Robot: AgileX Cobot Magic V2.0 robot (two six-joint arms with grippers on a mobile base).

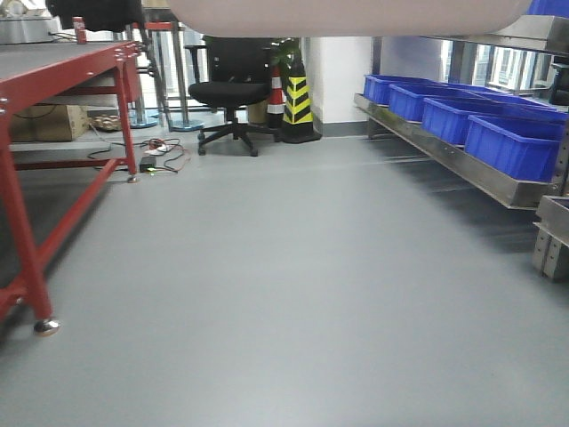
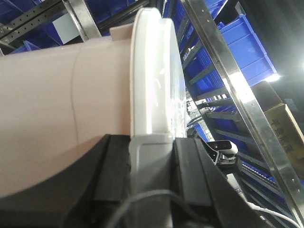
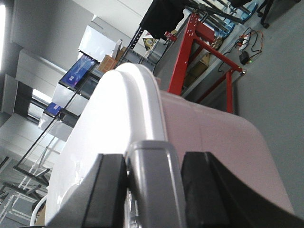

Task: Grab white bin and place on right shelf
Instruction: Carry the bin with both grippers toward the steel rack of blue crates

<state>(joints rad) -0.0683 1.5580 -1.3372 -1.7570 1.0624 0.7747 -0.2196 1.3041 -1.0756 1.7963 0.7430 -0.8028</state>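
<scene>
You carry the white bin high, just left of the right shelf. The left gripper and right gripper each clamp one end, but it could still tip.

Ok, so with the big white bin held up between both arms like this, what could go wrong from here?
The left end effector and right end effector each pinch only a grey handle at the rim of the large pale pinkish-white plastic bin, so it could slip or tilt.
Blue plastic crates already fill the low stainless-steel shelf on the right, so space there looks tight.
</scene>
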